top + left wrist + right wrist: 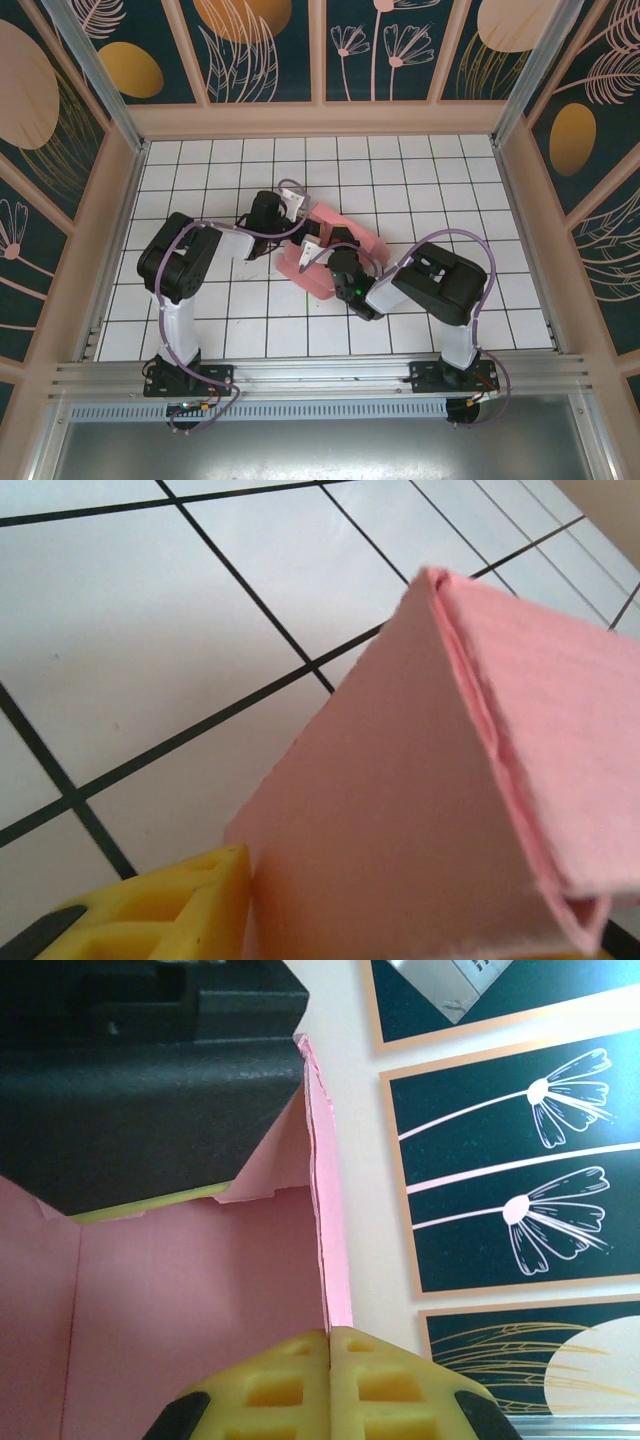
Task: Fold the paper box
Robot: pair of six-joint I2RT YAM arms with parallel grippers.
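Plainly, found the paper box (pixel 365 240) half-formed near the middle of the tiled table (pixel 200 180), hemmed in between the two arms. Saw the right gripper (pixel 330 1352) closed hard on a thin standing wall of pink card, yellow pads pressed together with the edge caught in their seam. Could not tell the grip of the left gripper (pixel 292 208): caught just one yellow pad (pixel 170 910) in its wrist view, sitting close beside a raised, doubled-over panel, perhaps touching it. Placed the box to the right of the left gripper and nearer the bases, and under the right one. Judged its long axis to slant across the table, though could not read that firmly under the arms. Reckoned both arms about equally near, with the right anchoring one wall. Guessed at leaving the next fold to the left, pushing its panel over toward that held side.
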